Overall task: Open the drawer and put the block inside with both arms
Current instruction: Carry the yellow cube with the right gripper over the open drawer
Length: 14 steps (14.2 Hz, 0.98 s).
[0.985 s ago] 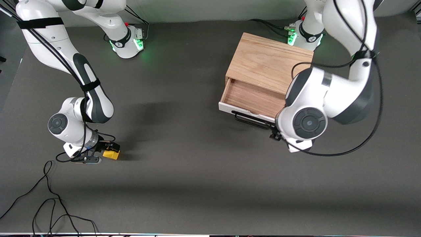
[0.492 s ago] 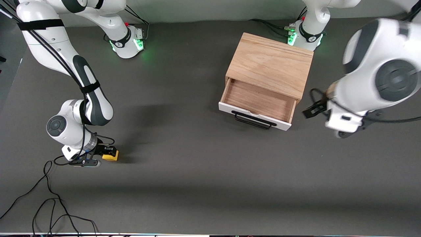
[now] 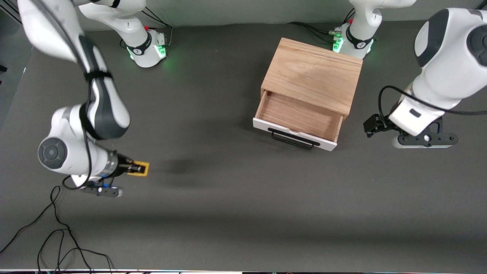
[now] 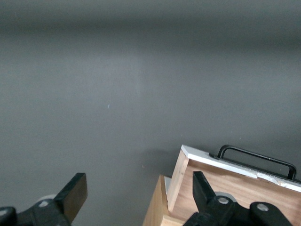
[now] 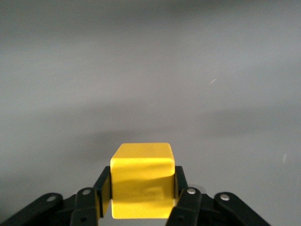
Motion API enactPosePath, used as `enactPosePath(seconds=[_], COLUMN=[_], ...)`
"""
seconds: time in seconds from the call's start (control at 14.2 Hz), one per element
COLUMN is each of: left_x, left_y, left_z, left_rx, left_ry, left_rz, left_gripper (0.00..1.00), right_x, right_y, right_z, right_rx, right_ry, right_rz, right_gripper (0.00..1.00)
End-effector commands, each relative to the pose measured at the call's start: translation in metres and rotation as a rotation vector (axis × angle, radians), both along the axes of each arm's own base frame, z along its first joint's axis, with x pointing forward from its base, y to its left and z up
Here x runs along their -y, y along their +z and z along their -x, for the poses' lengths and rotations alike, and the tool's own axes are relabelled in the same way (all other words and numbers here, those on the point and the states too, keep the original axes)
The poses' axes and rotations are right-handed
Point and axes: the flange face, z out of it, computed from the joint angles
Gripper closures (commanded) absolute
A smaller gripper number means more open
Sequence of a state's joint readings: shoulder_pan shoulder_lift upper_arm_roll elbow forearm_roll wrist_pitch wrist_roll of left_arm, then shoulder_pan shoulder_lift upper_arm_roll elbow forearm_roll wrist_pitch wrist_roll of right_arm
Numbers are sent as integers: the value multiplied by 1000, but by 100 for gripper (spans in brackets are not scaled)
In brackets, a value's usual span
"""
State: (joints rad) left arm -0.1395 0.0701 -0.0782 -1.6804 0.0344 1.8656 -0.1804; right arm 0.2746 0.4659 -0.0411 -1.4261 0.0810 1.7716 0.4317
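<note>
Between the 2 black fingers of the right gripper (image 3: pixel 134 168) sits the block (image 3: pixel 138 168), pinched on 2 opposite faces as the right wrist view shows (image 5: pixel 142 181); compared with 0.5 s ago the block has come off the table and drifted a little toward the table's middle, a detached shadow now lying on the mat beside it, so the pick looks done and the carry toward the drawer (image 3: pixel 298 118) appears to be starting. That gripper hangs over the table near the corner at the right arm's end on the camera's edge. Over the left arm's end of the table, beside the wooden box (image 3: pixel 312 75), the left gripper (image 3: pixel 374 123) has swung clear of the black bar handle (image 3: pixel 292 139) it was at 1.0 s ago, fingers spread wide with nothing between them (image 4: pixel 74 195), and it now waits. The drawer stands pulled out, its tray bare, so the opening step reads as finished. Hidden: the left gripper's fingertips are mostly masked by its own wrist in the front view, and the box's base is cut off in the left wrist view
</note>
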Motion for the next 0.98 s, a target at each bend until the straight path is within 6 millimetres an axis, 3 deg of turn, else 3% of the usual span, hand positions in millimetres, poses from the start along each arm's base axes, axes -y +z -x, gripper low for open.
enactPosePath(seconds=[0.0, 0.14, 0.28, 0.42, 0.56, 0.7, 0.84, 0.91], left_x=[-13, -12, -11, -13, -9, -4, -9, -17], left_y=[29, 32, 42, 48, 56, 56, 49, 47], left_z=[1, 0, -4, 2, 19, 38, 38, 34], left_rx=[83, 92, 128, 118, 21, -86, -100, -89], left_ry=[-29, -18, 6, 103, 145, 133, 111, -11], left_rz=[-1, 8, 29, 43, 36, 11, 11, 19], left_gripper=[0, 0, 0, 0, 0, 0, 0, 0], right_x=[-91, -145, -233, -312, -374, -415, -439, -449], right_y=[75, 103, 116, 105, 90, 69, 42, 29], right_z=[23, 47, 88, 121, 152, 179, 197, 205], right_rx=[-13, -23, 3, 41, 97, 118, 134, 138], right_ry=[-54, -111, -118, -157, -192, -158, -116, -97], right_rz=[-12, -71, -89, -118, -176, -199, -172, -158], right_gripper=[81, 81, 80, 80, 80, 80, 80, 80])
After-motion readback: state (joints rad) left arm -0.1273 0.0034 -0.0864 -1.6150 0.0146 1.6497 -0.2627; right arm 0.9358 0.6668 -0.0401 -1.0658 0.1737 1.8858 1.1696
